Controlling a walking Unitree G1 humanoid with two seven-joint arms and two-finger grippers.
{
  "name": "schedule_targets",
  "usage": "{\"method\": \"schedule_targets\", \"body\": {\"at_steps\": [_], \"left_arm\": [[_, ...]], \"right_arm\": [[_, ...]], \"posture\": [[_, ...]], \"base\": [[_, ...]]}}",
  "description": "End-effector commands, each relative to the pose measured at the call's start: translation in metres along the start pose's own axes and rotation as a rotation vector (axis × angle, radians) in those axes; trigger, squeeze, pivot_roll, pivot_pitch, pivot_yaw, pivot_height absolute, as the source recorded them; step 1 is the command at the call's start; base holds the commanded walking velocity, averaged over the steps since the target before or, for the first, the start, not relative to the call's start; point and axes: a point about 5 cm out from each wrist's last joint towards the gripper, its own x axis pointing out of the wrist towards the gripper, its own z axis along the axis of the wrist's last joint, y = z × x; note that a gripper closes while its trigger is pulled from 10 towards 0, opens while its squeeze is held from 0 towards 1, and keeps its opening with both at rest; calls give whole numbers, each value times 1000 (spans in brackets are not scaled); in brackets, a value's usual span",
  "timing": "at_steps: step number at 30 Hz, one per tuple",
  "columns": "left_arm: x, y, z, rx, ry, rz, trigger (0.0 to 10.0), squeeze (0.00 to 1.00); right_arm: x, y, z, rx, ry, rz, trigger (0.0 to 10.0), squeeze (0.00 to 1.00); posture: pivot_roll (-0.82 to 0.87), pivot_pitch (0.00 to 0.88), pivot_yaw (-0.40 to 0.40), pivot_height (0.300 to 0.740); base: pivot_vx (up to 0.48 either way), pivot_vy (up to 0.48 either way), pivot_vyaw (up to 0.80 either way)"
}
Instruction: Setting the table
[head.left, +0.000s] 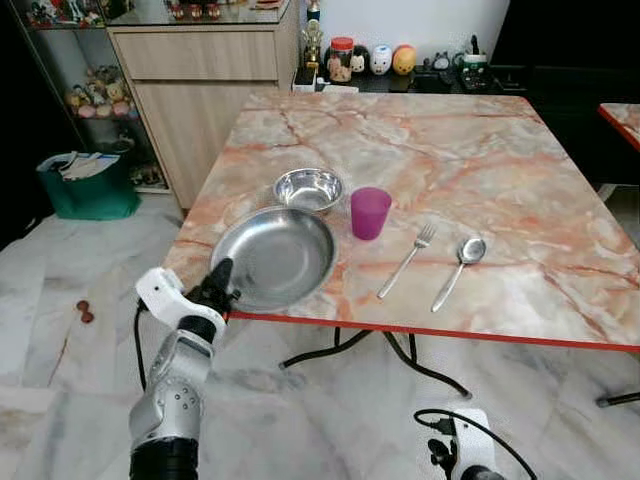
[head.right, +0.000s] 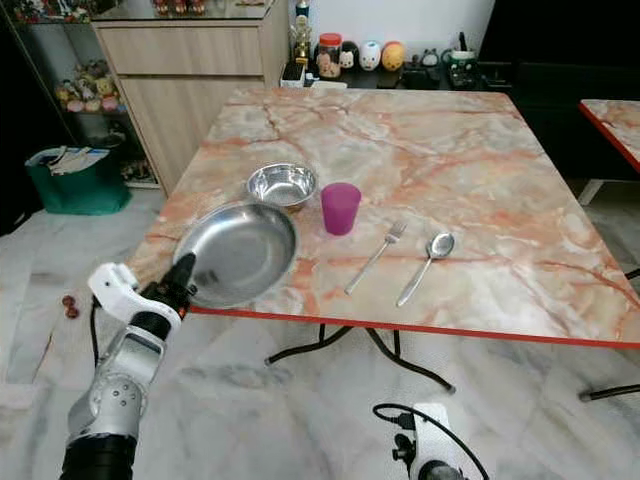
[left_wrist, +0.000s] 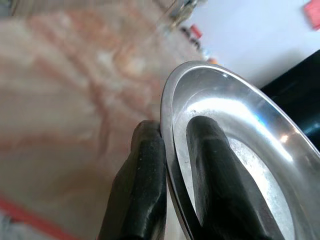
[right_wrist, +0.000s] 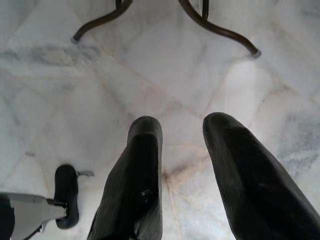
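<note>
Left gripper pinches the steel plate rim, still moving it above the table; don't release yet. Right gripper hangs open.

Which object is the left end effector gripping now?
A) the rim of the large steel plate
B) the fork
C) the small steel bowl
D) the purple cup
A: the left end effector has its two black fingers pinched on either side of the rim of the large steel plate, at the table's near edge.
</note>
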Motion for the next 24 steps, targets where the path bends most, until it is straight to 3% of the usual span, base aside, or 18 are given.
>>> {"method": "schedule_targets", "body": {"at_steps": [1, 7, 8, 16, 20, 24], "left_arm": [[0, -11, 12, 45, -55, -61, 10000, 0], [-2, -22, 19, 154, -70, -92, 10000, 0], [-5, -22, 16, 219, -55, -91, 10000, 0], [-7, -21, 10, 262, -35, -73, 10000, 0], [-6, -21, 10, 281, -30, -77, 10000, 0], [-5, -23, 12, 304, -39, -77, 10000, 0]], "right_arm": [[1, 2, 1, 10, 3, -2, 10000, 0], [0, 12, -9, 11, 22, 5, 10000, 0], [-1, 17, -15, 14, 29, 8, 10000, 0], [0, 34, -17, 16, 22, 23, 10000, 0], [0, 31, -17, 17, 16, 22, 10000, 0], [-3, 17, -17, 24, 10, 9, 10000, 0]], "posture": [[-14, 0, -17, 740], [-10, 0, -19, 740], [-10, 0, -19, 740], [-16, 0, -14, 740], [-15, 0, -13, 740], [-20, 0, -10, 740]], "base": [[0, 0, 0], [0, 0, 0], [0, 0, 0], [0, 0, 0], [0, 0, 0], [0, -129, 0]]}}
